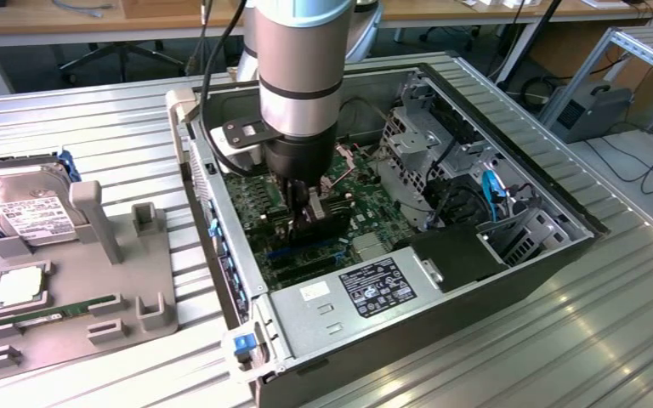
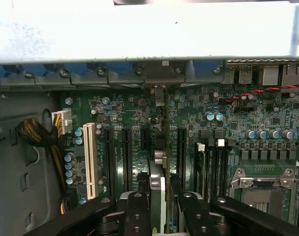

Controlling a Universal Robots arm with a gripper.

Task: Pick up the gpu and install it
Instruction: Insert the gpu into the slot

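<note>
Jaws pinching the gpu edge-on, the gripper reaches down into the open computer case, holding the card upright just above the green motherboard among its slots. On the counter at nine o'clock of the case, a grey holder carries a hard drive.
</note>
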